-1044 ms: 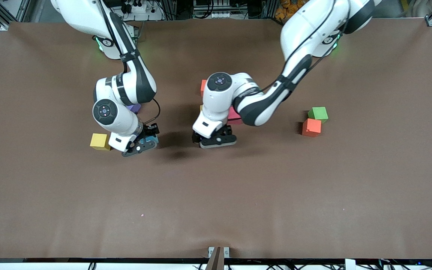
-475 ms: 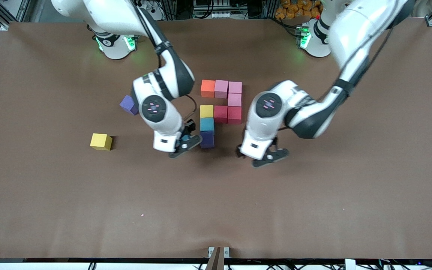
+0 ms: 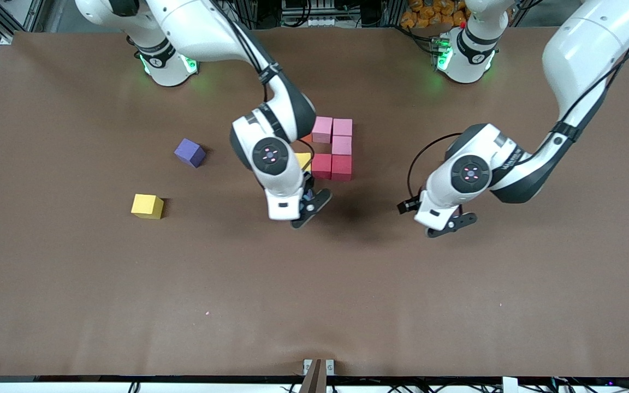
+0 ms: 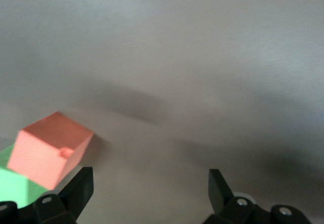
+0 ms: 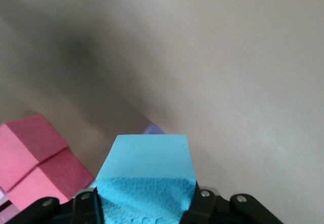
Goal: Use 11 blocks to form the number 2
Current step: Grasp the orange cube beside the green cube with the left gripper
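- Right gripper (image 5: 147, 211): jaws clamped on a blue block (image 5: 147, 176), over the unfinished number 2 (image 3: 333, 150) mid-desk (lower rows hidden under the arm).
- Left gripper (image 4: 149, 196): jaws fully spread, empty, near an orange block (image 4: 48, 155).
- Risk: lowering off-line would probably nudge the placed red blocks (image 5: 38, 163).

**Right pincer clamped on a blue cube, left pincer spread wide**

The right arm reaches from its base at about eleven o'clock in the front view down toward the middle of the surface, wrist bent over. Its right pincer (image 3: 308, 210) is clamped on a blue cube (image 5: 147, 176), fingers pressing two opposite faces. The left arm arcs in from one o'clock, elbow high. The left pincer (image 4: 151, 191) seems to hang well above the surface, fingers spread wide, gripping nothing.
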Action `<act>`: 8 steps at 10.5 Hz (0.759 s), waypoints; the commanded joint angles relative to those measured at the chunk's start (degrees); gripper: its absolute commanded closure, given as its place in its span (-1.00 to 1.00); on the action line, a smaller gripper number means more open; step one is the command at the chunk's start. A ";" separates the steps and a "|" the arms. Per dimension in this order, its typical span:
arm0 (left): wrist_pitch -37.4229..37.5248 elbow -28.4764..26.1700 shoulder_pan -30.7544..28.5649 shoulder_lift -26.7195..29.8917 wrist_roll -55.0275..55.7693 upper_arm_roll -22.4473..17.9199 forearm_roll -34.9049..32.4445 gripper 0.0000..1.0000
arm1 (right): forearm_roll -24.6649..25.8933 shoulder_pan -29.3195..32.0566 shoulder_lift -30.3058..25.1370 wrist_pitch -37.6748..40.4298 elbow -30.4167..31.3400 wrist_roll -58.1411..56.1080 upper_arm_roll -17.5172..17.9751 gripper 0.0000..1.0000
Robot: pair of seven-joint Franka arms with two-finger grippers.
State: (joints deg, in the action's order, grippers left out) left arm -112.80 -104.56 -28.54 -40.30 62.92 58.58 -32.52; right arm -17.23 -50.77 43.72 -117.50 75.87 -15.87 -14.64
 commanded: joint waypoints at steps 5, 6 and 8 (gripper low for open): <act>2.31 -8.37 -14.08 2.25 -20.08 6.37 -4.12 -1.00 | 0.80 -1.97 7.42 1.57 -11.62 -16.20 0.39 0.23; 3.28 -9.07 -14.52 2.16 -23.16 6.28 -5.08 -1.00 | 0.88 -2.14 8.30 1.48 -12.58 -17.95 1.27 0.23; 3.47 -11.44 -16.36 1.81 -29.06 6.28 -5.44 -1.00 | 0.97 -2.14 9.45 2.18 -13.82 -20.78 1.28 0.23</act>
State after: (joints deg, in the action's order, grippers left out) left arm -109.85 -113.21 -42.81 -39.85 37.28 63.92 -36.56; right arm -16.87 -53.18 50.95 -117.01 65.63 -34.76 -13.48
